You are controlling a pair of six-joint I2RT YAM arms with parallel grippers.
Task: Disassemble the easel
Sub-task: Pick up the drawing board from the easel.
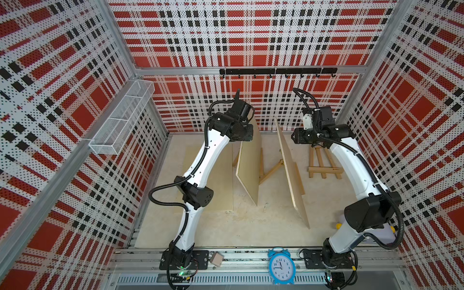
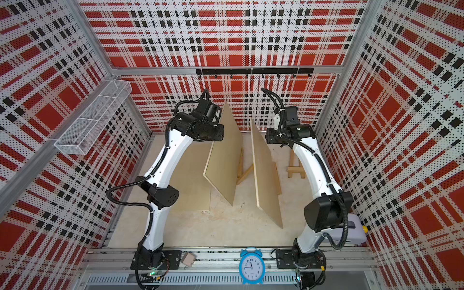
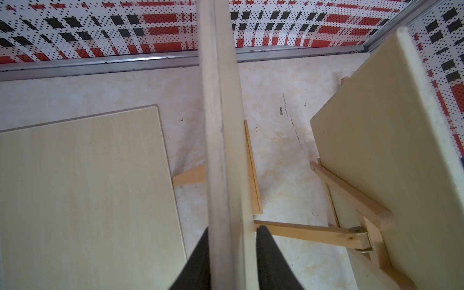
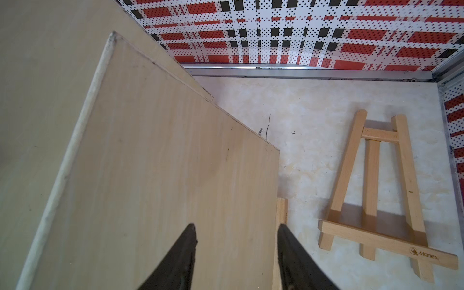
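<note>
A: Step in hand, by your reckoning?

B: Taking a board off its easel, I'd judge. On the table, the near-centre standing board has the left claw astride its top edge. The fingers sit close to both faces, but I cannot tell whether they have clamped. The right claw hangs spread, holding nothing, over the second standing board.

A: And next?

B: Probably a firm pinch, then a straight lift to clear the ledge (a tilt could drag the easel over), then a lay-down by the flat board.

A: Count?

B: Three boards: one flat, two propped. Three easels: the easel behind the gripped board, the hinged easel carrying the second, and the small easel lying flat on the right. Two claws.
</note>
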